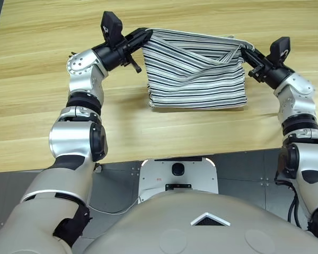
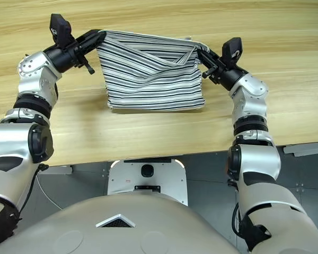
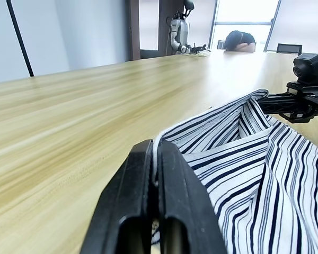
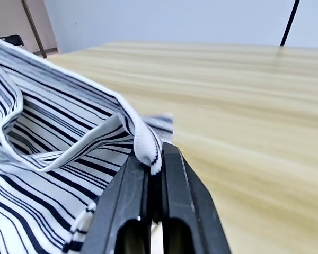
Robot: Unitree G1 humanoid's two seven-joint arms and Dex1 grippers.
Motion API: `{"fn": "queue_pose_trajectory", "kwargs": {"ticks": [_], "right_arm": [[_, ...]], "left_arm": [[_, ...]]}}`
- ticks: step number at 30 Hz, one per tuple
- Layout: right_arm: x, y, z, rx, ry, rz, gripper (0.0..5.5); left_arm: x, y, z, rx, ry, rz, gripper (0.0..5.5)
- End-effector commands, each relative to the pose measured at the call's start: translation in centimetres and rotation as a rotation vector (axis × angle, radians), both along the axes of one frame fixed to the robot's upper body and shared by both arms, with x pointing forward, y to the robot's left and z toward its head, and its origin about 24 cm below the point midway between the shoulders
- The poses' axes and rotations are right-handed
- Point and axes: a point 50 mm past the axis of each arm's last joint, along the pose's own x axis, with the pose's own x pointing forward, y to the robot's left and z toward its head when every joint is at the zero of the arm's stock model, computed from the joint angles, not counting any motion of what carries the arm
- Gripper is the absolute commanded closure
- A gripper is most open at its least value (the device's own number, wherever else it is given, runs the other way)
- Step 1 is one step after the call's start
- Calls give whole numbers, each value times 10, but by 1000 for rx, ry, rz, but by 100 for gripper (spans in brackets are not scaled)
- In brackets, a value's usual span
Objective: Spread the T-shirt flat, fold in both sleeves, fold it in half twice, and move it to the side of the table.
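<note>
A black-and-white striped T-shirt [image 1: 197,71] hangs stretched between my two grippers above the wooden table [image 1: 42,116], its lower folded edge resting on the tabletop. My left gripper [image 1: 147,35] is shut on the shirt's upper left corner; its fingers [image 3: 148,174] pinch the white hem. At the opposite upper corner my right gripper [image 1: 246,51] is shut on the fabric, with the hem [image 4: 143,143] clamped between its black fingers [image 4: 172,180]. The shirt [image 2: 153,74] sags in the middle and looks doubled over.
The wooden table [image 2: 286,106] stretches wide on both sides of the shirt and beyond it. Its near edge runs just below the shirt. Far across the table [image 3: 69,116], a room with another robot [image 3: 179,32] and chairs shows in the background.
</note>
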Motion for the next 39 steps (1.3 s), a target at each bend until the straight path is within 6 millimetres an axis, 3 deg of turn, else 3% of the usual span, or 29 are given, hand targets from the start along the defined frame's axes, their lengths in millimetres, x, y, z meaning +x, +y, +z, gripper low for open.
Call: {"fn": "queue_pose_trajectory", "kwargs": {"ticks": [1,6,9,13,16,20,24,31,35,39], "right_arm": [[9,7,11,-14,-37,-3,539],[19,15,14,-66,-29,-65,539],[23,16,2,-170,69,-167,540],[24,15,-16,-249,197,-342,462],[25,22,-20,-156,218,-452,397],[23,34,-27,32,246,-542,397],[21,42,-24,150,198,-519,397],[18,40,-7,243,40,-493,397],[12,41,-9,52,-20,-501,397],[6,28,6,-196,-223,-566,397]], "left_arm": [[7,-3,11,-3,-27,6,540],[9,-10,-5,177,22,99,540],[14,-5,-19,350,67,295,516],[22,6,-17,401,65,567,460],[27,9,-13,368,63,727,404],[31,0,-8,129,119,820,404],[30,1,-1,-14,62,889,404],[7,-17,1,-66,-241,761,404],[-10,-26,-3,45,-370,658,404],[-27,-40,-1,301,-569,491,404]]}}
